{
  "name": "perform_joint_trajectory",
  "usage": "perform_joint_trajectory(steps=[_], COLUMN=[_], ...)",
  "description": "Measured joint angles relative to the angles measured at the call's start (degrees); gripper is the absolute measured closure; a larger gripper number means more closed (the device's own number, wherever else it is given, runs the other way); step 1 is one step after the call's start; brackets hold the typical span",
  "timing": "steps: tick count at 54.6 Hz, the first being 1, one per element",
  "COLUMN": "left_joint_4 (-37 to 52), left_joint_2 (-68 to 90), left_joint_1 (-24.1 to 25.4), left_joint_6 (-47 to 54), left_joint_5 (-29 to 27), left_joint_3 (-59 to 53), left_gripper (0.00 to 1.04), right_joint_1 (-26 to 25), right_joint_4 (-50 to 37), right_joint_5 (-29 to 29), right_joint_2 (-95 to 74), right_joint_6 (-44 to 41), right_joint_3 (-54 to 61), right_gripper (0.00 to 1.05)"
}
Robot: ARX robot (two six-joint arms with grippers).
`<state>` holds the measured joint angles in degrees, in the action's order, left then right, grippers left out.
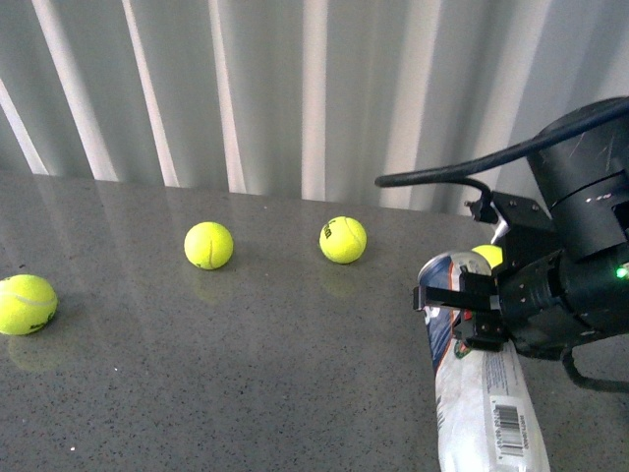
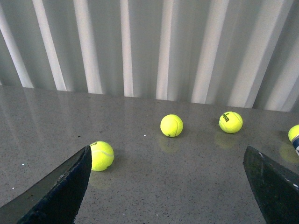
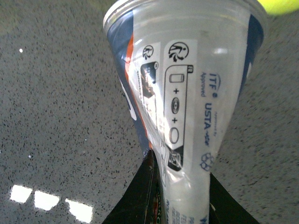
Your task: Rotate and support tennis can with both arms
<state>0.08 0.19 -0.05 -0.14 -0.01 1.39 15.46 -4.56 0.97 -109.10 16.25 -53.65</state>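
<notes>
Right tool on tennis can, rim forward

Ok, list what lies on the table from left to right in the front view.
Tennis ball at the left edge → second tennis ball → third tennis ball → tennis can, held in the right claw. The ball behind the can overlaps it, so it is left out.

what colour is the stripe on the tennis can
Orange stripe on the tennis can, clearest in the right wrist view.

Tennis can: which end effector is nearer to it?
Right. The right end effector grips the tennis can; the left end effector hangs open over the table, apart from the can.
</notes>
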Motion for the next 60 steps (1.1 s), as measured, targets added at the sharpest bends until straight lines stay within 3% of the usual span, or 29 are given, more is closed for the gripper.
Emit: perform_joint_trajectory(steps=[14, 25, 32, 34, 44, 60], left_joint_4=[0.0, 0.0, 0.0, 0.0, 0.0, 0.0], left_joint_2=[0.0, 0.0, 0.0, 0.0, 0.0, 0.0], left_joint_1=[0.0, 0.0, 0.0, 0.0, 0.0, 0.0], left_joint_6=[0.0, 0.0, 0.0, 0.0, 0.0, 0.0], left_joint_5=[0.0, 0.0, 0.0, 0.0, 0.0, 0.0], left_joint_3=[0.0, 0.0, 0.0, 0.0, 0.0, 0.0], left_gripper=[0.07, 0.07, 0.07, 0.07, 0.07, 0.07], right_joint_1=[-0.4, 0.0, 0.4, 0.7, 3.1, 8.2], right_joint_4=[-12.8, -32.2, -41.1, -42.7, -46.4, -45.7], right_joint_5=[-8.1, -7.2, -0.6, 0.6, 5.1, 8.8], right_joint_2=[12.3, 14.9, 11.7, 10.8, 5.9, -5.1], right_joint_6=[-19.8, -45.0, -70.3, -73.6, -81.9, -80.6], right_joint_3=[7.0, 15.7, 21.3, 21.9, 21.4, 11.8], right_gripper=[0.93, 0.93, 0.93, 0.93, 0.93, 0.93])
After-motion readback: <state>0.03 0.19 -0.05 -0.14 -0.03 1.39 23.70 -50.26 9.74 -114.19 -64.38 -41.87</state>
